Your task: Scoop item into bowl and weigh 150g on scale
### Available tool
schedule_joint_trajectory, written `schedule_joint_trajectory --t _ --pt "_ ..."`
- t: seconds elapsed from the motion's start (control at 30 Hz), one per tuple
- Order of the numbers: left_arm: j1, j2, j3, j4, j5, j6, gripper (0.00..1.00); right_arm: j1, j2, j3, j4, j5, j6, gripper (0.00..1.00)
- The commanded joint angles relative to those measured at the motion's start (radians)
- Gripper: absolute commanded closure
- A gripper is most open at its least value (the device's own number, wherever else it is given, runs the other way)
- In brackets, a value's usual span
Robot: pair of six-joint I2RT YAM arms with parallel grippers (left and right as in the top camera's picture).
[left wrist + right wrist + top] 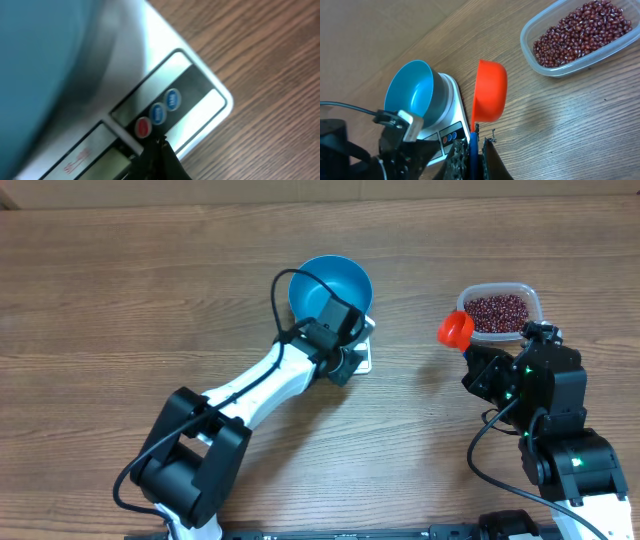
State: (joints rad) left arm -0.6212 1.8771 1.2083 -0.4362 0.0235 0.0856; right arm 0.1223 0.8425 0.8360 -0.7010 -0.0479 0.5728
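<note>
The blue bowl (325,285) stands on the white scale (364,356); in the right wrist view the bowl (410,92) shows only bare blue inside. My left gripper (159,145) is shut, its tip right at the red button (143,128) on the scale's (200,100) front panel. The right gripper (477,142) is shut on the blue handle of an orange scoop (490,90), held above the table between the scale (452,95) and the tub. The red-brown beans (580,32) lie heaped in the clear tub (535,65). No beans show on the scoop (455,329).
The clear tub (530,292) sits at the back right, just behind the right arm (545,395). The left arm (250,395) stretches diagonally from the front edge to the scale. A black cable (285,300) loops beside the bowl.
</note>
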Motion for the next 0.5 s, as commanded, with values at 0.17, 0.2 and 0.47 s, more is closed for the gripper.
schedule_joint_trajectory --t 0.17,0.2,0.47 --pt "-0.016 0.008 -0.005 0.026 -0.072 0.008 0.96 0.000 -0.008 0.017 -0.002 0.002 0.003 0.96" --pt "-0.014 0.008 -0.005 0.026 -0.083 0.000 0.96 0.000 -0.008 0.017 -0.003 0.002 0.003 0.96" --pt "-0.013 0.034 -0.005 0.029 -0.085 0.000 0.96 0.000 -0.008 0.017 -0.005 -0.006 0.003 0.96"
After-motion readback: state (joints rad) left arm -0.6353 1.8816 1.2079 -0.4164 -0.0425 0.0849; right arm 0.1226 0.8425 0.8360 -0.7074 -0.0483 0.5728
